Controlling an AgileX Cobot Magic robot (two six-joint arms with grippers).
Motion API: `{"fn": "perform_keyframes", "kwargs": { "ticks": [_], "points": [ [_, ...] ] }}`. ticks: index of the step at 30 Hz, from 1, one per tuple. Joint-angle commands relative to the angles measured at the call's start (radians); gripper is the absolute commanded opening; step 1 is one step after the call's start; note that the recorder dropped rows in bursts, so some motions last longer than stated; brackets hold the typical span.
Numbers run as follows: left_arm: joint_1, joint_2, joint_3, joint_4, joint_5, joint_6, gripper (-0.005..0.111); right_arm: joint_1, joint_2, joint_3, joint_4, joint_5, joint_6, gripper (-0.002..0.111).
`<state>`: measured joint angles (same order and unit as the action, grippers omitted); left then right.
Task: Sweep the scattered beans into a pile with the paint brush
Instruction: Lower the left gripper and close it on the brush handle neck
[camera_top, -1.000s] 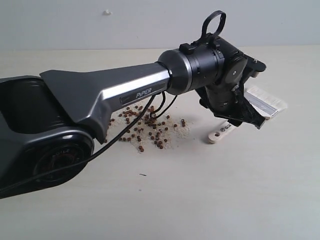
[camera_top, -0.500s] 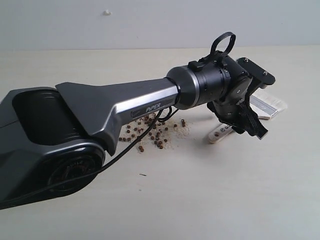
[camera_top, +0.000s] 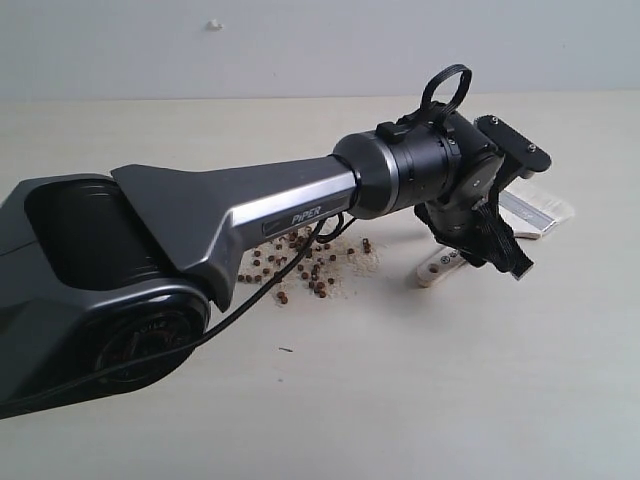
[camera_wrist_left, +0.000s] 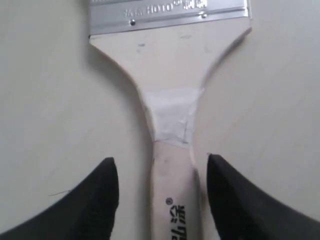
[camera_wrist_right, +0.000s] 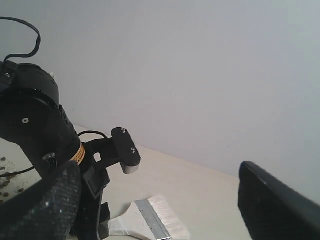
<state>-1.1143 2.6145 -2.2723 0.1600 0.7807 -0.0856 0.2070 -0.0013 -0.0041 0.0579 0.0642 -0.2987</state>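
Wood-handled paint brush (camera_wrist_left: 170, 65): light, stiff; grip the narrow neck. Left tool (camera_wrist_left: 160, 161) spread astride it; right tool (camera_wrist_right: 157, 175) spread, empty.

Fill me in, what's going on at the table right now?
The left pincer hangs over the paint brush, which lies flat on the table. Its jaws are open and straddle the wooden handle with a gap on each side, so nothing is gripped yet. The beans lie scattered off the brush's handle end, unswept. The right pincer is open and empty, held up off the table.
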Motion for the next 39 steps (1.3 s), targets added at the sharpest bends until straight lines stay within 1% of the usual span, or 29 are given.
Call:
{"fn": "perform_keyframes", "kwargs": {
  "ticks": [1, 6, 8, 9, 11, 12, 14, 17, 19, 21, 25, 32, 35, 37, 39],
  "points": [
    [-0.003, 0.010, -0.008, -0.008, 0.014, 0.007, 0.052, -0.005, 0.001, 0.004, -0.005, -0.001, -0.002, 0.079],
    [-0.003, 0.032, -0.008, -0.014, 0.085, 0.029, 0.052, -0.005, 0.001, 0.004, -0.005, -0.001, -0.002, 0.079],
    [-0.003, 0.033, -0.008, -0.012, 0.112, 0.029, 0.045, -0.005, 0.001, 0.004, -0.005, -0.001, -0.002, 0.079],
    [-0.003, 0.033, -0.008, -0.012, 0.121, 0.029, 0.040, -0.005, 0.001, 0.004, -0.005, -0.001, -0.002, 0.079],
    [-0.003, 0.032, -0.008, -0.012, 0.128, 0.029, 0.021, -0.005, 0.001, 0.004, -0.005, -0.001, -0.002, 0.079],
    [-0.003, 0.027, -0.008, -0.014, 0.131, 0.032, 0.000, -0.005, 0.001, 0.004, -0.005, -0.001, -0.002, 0.079],
    [-0.003, 0.017, -0.008, -0.009, 0.139, 0.035, 0.000, -0.005, 0.001, 0.004, -0.005, -0.001, -0.002, 0.079],
    [-0.003, -0.023, -0.008, 0.045, 0.171, 0.032, 0.000, -0.005, 0.001, 0.004, -0.005, -0.001, -0.002, 0.079],
    [-0.003, -0.086, -0.008, 0.099, 0.205, 0.027, 0.000, -0.005, 0.001, 0.004, -0.005, -0.001, -0.002, 0.079],
    [-0.003, -0.148, -0.008, 0.122, 0.204, 0.027, 0.000, -0.005, 0.001, 0.004, -0.005, -0.001, -0.002, 0.079],
    [-0.003, -0.233, -0.008, 0.124, 0.210, 0.027, 0.000, -0.005, 0.001, 0.004, -0.005, -0.001, -0.002, 0.079],
    [-0.003, -0.244, -0.008, 0.124, 0.222, 0.034, 0.000, -0.005, 0.001, 0.004, -0.005, -0.001, -0.002, 0.079],
    [-0.003, -0.246, -0.008, 0.121, 0.274, 0.011, 0.001, -0.005, 0.001, 0.004, -0.005, -0.001, -0.002, 0.079],
    [-0.001, -0.246, -0.008, 0.121, 0.328, 0.004, 0.007, -0.005, 0.001, 0.004, -0.005, -0.001, -0.002, 0.079],
    [-0.001, -0.246, -0.008, 0.121, 0.361, 0.004, 0.021, -0.005, 0.001, 0.004, -0.005, -0.001, -0.002, 0.079]
  ]
}}
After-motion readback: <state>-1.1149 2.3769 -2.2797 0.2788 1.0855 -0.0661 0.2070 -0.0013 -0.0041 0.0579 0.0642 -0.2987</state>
